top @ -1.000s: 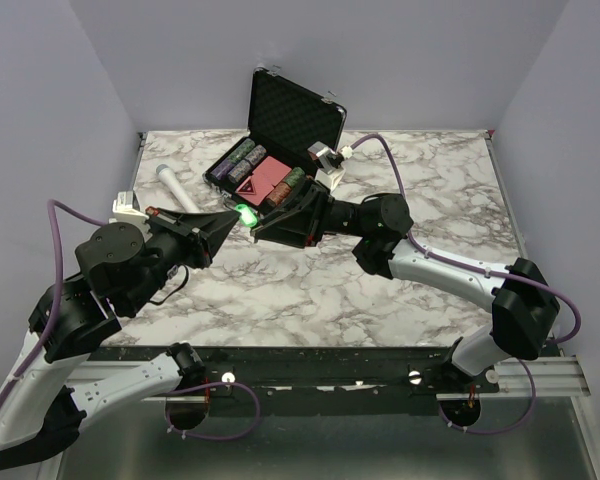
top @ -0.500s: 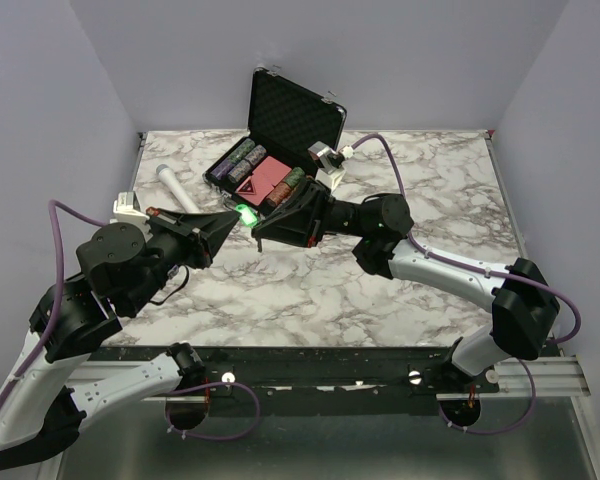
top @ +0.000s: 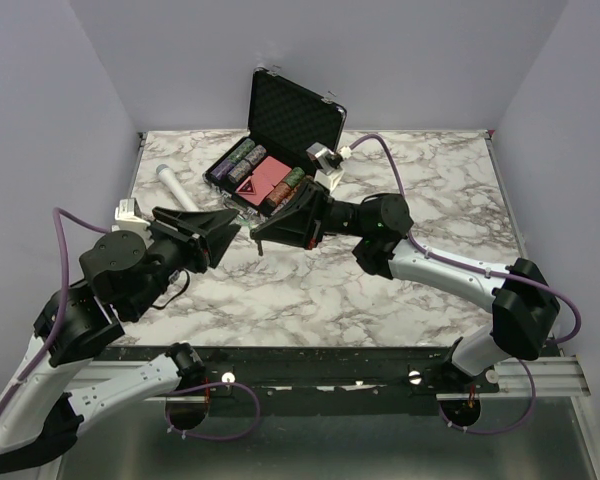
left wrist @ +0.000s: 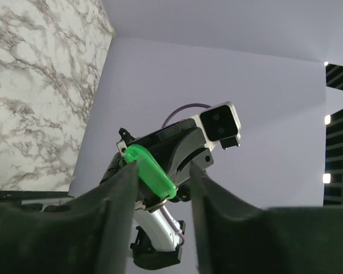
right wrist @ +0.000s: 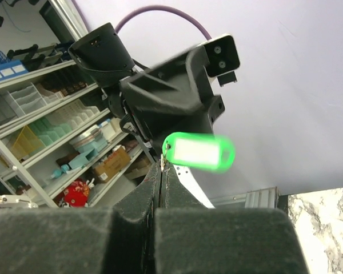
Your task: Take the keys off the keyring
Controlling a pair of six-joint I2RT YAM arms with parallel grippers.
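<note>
Where the two arms meet above the marble table (top: 450, 190), the left gripper (top: 235, 226) and the right gripper (top: 257, 231) point at each other almost tip to tip, both clear of the surface. From above, what lies between their tips cannot be made out.

The left gripper's two dark fingers (left wrist: 111, 211) stand a little apart, not pressed together, and the green tag (left wrist: 150, 170) sits in the gap between them. It lies on a slant. Its upper end rests against the finger on the left of that wrist view, and its lower end is nearer the middle of the gap, apart from the other finger. At the tag's lower end a thin grey keyring (left wrist: 157, 201) curls out, just in front of the right gripper's nose.

The right gripper's fingers are pressed fully together. Seen from its own wrist, the tag stands just past their tips, blurred and lying crosswise. A thin bit of metal runs from the closed tips to the tag's near end — so the pinch appears to be on the keyring rather than on the tag itself.

Beyond both grippers' tips, toward the far wall, an open black case (top: 292, 112) of poker chips sits on the table. A white microphone (top: 174, 187) lies beyond the left gripper, beside the case but apart from it.
</note>
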